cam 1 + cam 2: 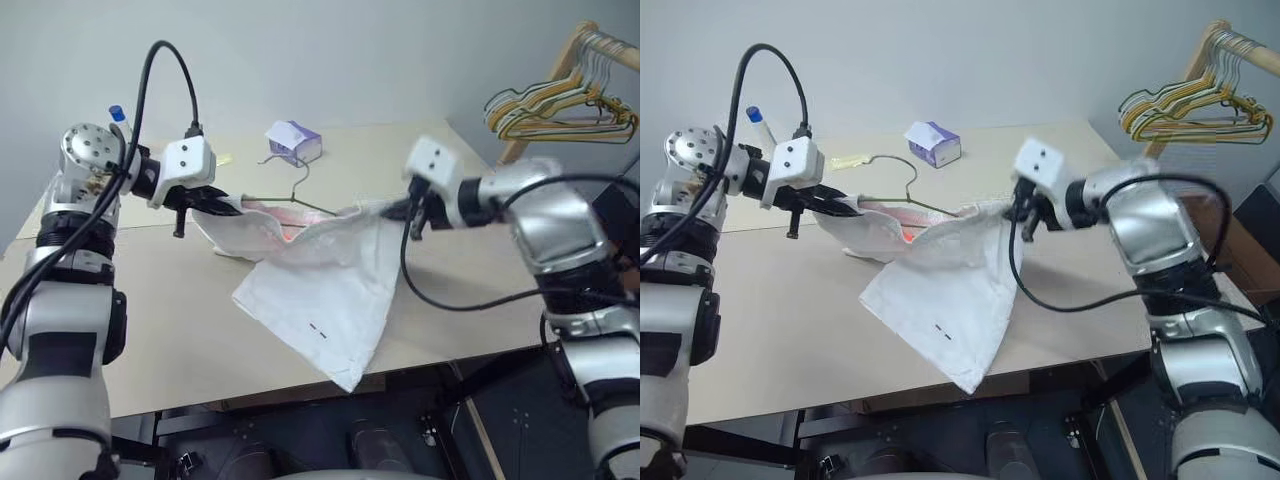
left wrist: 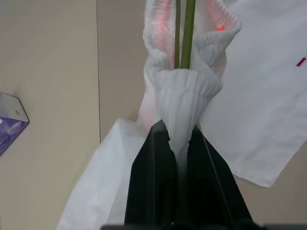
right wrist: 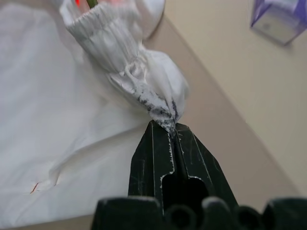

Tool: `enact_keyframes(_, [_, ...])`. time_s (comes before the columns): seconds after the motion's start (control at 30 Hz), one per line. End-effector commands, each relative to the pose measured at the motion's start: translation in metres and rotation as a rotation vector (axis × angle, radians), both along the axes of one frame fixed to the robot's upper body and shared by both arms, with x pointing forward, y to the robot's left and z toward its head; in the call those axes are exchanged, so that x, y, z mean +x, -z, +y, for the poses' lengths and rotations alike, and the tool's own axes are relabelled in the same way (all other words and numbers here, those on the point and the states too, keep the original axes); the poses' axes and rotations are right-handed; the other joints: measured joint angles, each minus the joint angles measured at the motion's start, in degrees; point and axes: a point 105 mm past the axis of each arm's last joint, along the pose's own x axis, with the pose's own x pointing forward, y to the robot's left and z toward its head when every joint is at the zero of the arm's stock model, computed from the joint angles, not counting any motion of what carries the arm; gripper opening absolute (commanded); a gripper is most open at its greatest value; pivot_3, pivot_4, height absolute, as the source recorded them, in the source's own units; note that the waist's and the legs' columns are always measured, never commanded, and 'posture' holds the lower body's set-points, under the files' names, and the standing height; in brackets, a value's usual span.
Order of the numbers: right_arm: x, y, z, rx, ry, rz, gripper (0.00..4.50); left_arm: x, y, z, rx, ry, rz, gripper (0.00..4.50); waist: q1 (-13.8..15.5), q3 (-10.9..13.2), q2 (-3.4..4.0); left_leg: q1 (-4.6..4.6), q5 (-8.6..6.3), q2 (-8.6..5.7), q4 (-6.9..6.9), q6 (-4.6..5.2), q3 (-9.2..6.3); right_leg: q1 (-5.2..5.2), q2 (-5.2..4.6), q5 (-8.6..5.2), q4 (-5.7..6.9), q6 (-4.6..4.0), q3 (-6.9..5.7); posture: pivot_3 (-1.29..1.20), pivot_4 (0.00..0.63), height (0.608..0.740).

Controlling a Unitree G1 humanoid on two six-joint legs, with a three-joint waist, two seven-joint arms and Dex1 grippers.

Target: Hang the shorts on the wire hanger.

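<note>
My left gripper [image 1: 222, 206] is pressed together on one end of the gathered waistband of the shorts [image 1: 325, 285], and my right gripper [image 1: 398, 211] pinches the opposite end, its fingers [image 3: 163, 158] closed on a twist of cloth. Between them the waistband hangs lifted above the table [image 1: 150, 320], while the legs drape down and lie flat, one corner reaching the table's near edge. The wire hanger [image 1: 290, 190] sits inside the waistband opening; its two olive wires [image 2: 184, 33] run into the cloth, and its hook rises behind, near the purple tissue box [image 1: 293, 142]. To the left of the shorts the beige tabletop is bare, with room out to the near edge. At the far right a wooden rack [image 1: 560, 85] carries a bunch of yellow, green and white hangers [image 1: 560, 112], well apart from my arms. A pale wall stands behind the table.
</note>
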Motion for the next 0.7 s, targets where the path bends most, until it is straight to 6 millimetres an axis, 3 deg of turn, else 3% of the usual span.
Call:
enact_keyframes(0.03, [-0.013,-0.033,0.018,0.024,-0.084,-0.071,0.04,0.004,-0.015,-0.009,-0.065,-0.003,-0.059,0.0,0.14,0.0,0.0,0.0,0.0,0.0,0.01,0.0,0.0,0.01,-0.01,0.0,0.0,0.0,-0.01,-0.09,0.0,0.74])
enact_keyframes(0.13, [-0.009,-0.045,0.024,0.028,-0.071,-0.075,0.04,0.004,-0.018,-0.014,-0.095,0.007,-0.07,0.0,0.08,0.0,0.0,0.0,0.0,0.0,0.0,0.0,0.0,0.02,-0.01,0.0,-0.01,0.0,-0.01,-0.1,0.0,0.74])
enact_keyframes(0.33, [0.005,-0.006,0.014,-0.151,-0.013,-0.057,0.04,-0.004,-0.03,-0.014,-0.186,0.043,-0.051,0.0,-0.04,0.0,-0.01,-0.05,0.0,0.0,0.01,0.0,0.01,-0.01,-0.02,0.0,-0.04,0.0,-0.03,-0.09,0.0,0.74])
enact_keyframes(0.67, [-0.005,-0.013,0.022,-0.161,-0.122,-0.167,0.04,-0.001,-0.01,-0.008,-0.154,-0.013,-0.032,0.0,-0.19,0.05,0.07,-0.02,0.0,-0.01,0.01,0.0,0.02,-0.04,-0.01,0.0,0.03,0.0,0.0,-0.09,0.0,0.74])
enact_keyframes(0.7, [-0.003,-0.013,0.021,-0.168,-0.121,-0.181,0.24,-0.001,-0.01,-0.009,-0.157,-0.01,-0.032,0.0,-0.18,0.05,0.07,-0.03,0.0,0.0,0.0,0.0,0.01,-0.04,-0.01,0.0,0.02,0.0,0.0,-0.1,0.0,0.74])
